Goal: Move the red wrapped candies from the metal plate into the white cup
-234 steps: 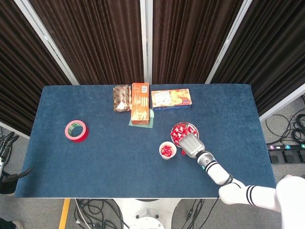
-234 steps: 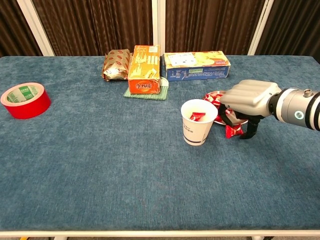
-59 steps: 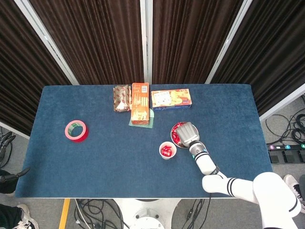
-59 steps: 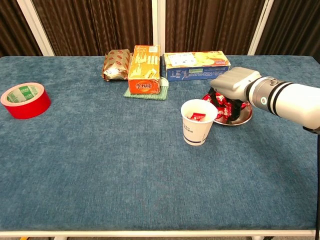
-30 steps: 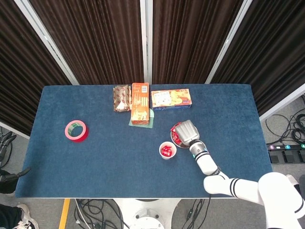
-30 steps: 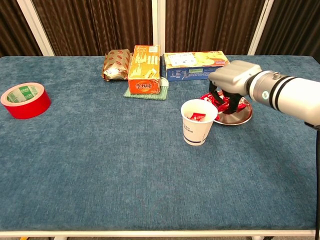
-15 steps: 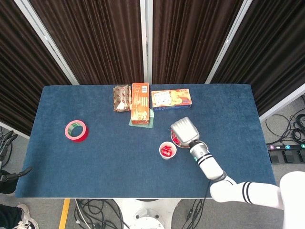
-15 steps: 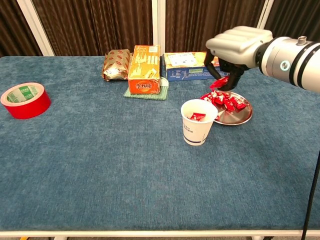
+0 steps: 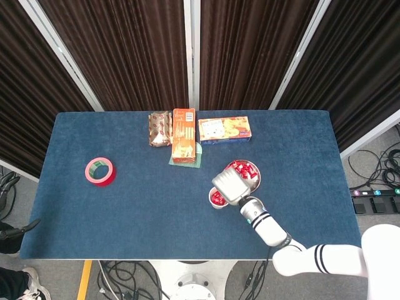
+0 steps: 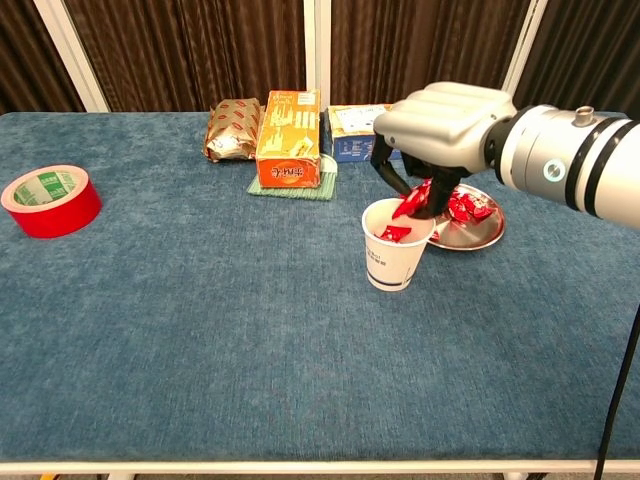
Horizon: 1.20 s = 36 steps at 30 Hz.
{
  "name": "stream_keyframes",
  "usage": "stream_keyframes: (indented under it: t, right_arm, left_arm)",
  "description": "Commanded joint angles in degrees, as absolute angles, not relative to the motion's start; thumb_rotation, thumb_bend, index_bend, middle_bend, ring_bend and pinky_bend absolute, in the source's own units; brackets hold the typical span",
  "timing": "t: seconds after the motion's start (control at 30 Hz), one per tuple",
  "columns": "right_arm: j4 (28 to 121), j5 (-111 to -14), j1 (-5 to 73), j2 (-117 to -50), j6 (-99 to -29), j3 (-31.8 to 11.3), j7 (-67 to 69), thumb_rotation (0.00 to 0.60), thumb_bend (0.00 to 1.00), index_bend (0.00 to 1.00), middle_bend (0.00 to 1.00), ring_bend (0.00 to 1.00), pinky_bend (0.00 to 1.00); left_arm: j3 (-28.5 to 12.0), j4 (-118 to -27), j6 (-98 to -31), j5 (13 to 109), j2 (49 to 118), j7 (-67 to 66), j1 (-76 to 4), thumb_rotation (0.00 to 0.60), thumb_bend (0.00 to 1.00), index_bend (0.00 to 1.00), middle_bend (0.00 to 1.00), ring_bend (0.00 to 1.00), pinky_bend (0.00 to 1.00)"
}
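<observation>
While the right hand (image 10: 420, 150) is hovering over the cup, these are the things lying near to far:

Counter (image 10: 250, 340): blue cloth, nearest edge carrying nothing that is showing.

White cup (image 10: 397, 245): standing just in front of the plate, already holding red candies (image 10: 392, 234).

Right hand: pinching one red wrapped candy (image 10: 412, 200) between its fingertips, directly above the cup's mouth. Half a second ago it was hanging higher, back over the plate with the same candy; now it is sitting lower and nearer, so the carry is nearly finishing and, in my judgement, only the release is remaining.

Metal plate (image 10: 487, 232): just behind and to the right of the cup, still carrying several candies (image 10: 465, 208), so more trips are waiting.

Red tape roll (image 10: 48, 200): lying well apart at the far left.

Back row: green cloth (image 10: 290, 187) under an orange carton (image 10: 288, 138), a brown snack bag (image 10: 232, 128) to its left, and a blue biscuit box (image 9: 224, 129) lying partly behind the hand.

Left hand: partly showing at the left edge of the head view.
</observation>
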<state>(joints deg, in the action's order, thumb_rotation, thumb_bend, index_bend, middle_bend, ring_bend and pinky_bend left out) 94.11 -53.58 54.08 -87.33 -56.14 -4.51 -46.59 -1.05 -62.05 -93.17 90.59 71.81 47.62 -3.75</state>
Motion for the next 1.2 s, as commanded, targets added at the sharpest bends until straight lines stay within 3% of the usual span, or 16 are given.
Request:
stream_keyframes:
  t: [0.03, 0.5, 0.77, 1.2]
  right_arm:
    - [93.89, -53.33, 54.24, -87.4, -55.8, -4.6, -46.22, 0.6, 0.04, 0.6, 1.0, 1.0, 1.0]
    - [93.49, -55.03, 53.24, -84.09, -58.35, -7.2, -42.48, 0.6, 0.03, 0.55, 1.0, 1.0, 1.0]
    - [83.76, -47.9, 53.8, -84.12, -53.91, -5.43, -46.23, 0.6, 0.1, 0.52, 1.0, 1.0, 1.0]
    - [68.17, -43.72, 55.68, -92.15, -46.07, -4.14, -45.73, 0.6, 0.11, 0.5, 1.0, 1.0, 1.0]
  left_arm:
    - [-1.1, -61.9, -93.14, 90.49, 71.82, 47.81, -3.71, 0.6, 0.13, 0.13, 0.08, 0.03, 0.11]
    - [-1.14, -61.79, -92.9, 90.62, 71.95, 48.36, -3.91, 0.599, 0.13, 0.13, 0.08, 0.03, 0.11]
    - [-0.95, -61.88, -93.01, 91.01, 72.06, 48.05, -3.97, 0.599, 0.13, 0.13, 0.08, 0.03, 0.11]
    - [-1.0, -61.91, -92.54, 90.93, 71.94, 47.5, -4.29, 0.6, 0.13, 0.13, 0.07, 0.03, 0.11]
